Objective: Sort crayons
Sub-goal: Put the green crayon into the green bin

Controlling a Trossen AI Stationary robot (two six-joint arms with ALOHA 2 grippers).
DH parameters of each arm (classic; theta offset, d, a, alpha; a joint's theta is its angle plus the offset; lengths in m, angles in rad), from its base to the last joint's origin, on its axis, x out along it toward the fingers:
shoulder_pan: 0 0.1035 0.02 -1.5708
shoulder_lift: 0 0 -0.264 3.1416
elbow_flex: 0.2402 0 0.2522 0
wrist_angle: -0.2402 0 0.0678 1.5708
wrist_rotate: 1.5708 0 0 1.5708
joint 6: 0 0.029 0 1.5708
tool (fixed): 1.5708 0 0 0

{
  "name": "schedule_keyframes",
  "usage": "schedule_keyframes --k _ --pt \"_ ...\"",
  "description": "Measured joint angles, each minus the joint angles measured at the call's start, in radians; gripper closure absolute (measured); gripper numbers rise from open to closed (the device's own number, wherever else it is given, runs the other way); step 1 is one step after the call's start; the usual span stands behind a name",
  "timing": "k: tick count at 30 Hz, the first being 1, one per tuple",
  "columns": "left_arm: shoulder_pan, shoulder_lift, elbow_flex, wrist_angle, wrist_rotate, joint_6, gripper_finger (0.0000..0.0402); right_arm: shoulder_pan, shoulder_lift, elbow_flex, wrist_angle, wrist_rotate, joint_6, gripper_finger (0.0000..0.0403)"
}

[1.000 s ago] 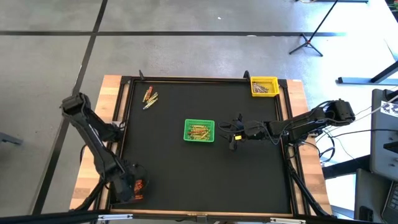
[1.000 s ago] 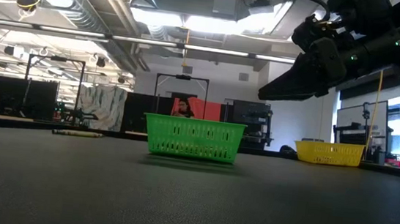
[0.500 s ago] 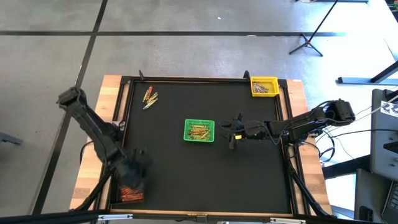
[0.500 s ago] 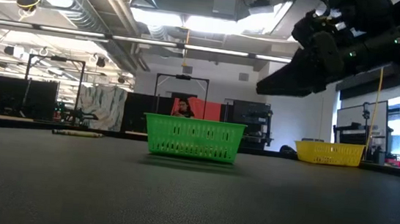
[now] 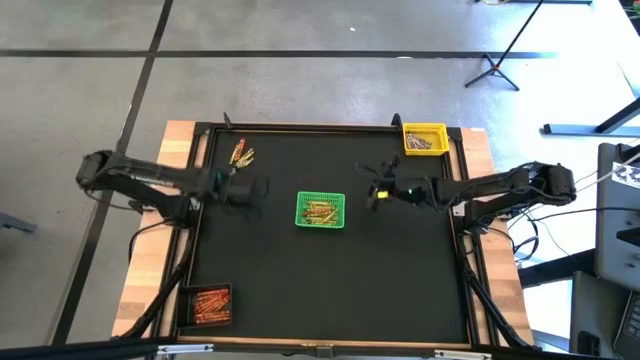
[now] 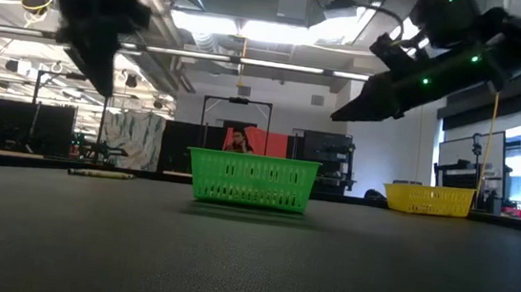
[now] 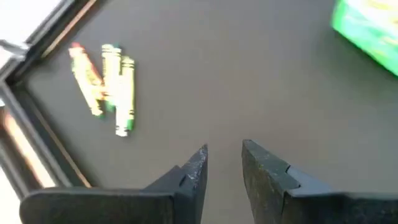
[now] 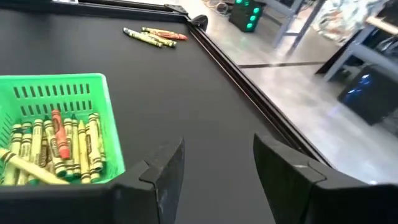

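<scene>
left wrist view: crayons [image 7: 109, 87] ahead of empty, parted fingers [image 7: 194, 171]

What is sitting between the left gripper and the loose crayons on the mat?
Nothing: the left wrist view shows only bare black mat between the left gripper and the loose crayons.

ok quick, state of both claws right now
left claw: open, empty, above the mat near the loose crayons
right claw: open, empty, beside the green basket
</scene>
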Motion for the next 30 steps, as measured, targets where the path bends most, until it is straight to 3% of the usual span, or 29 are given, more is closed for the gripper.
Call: schedule_keyframes --k 7,14,20,30 --pt "0.38 0.043 -0.005 0.091 0.145 0.298 0.0319 -0.159 0.0 0.0 0.008 -0.202 -0.005 0.0212" --pt "0.636 0.168 -0.039 0.257 0.296 0.516 0.0319 -0.185 0.006 0.0 0.0 -0.233 -0.026 0.0212" --pt "0.758 0.297 -0.042 0.308 0.349 0.606 0.0319 -0.185 0.02 -0.001 -0.014 -0.233 -0.034 0.0212" --pt "0.849 0.42 -0.041 0.402 0.339 0.663 0.0319 -0.184 0.027 -0.001 -0.029 -0.233 -0.035 0.0212"
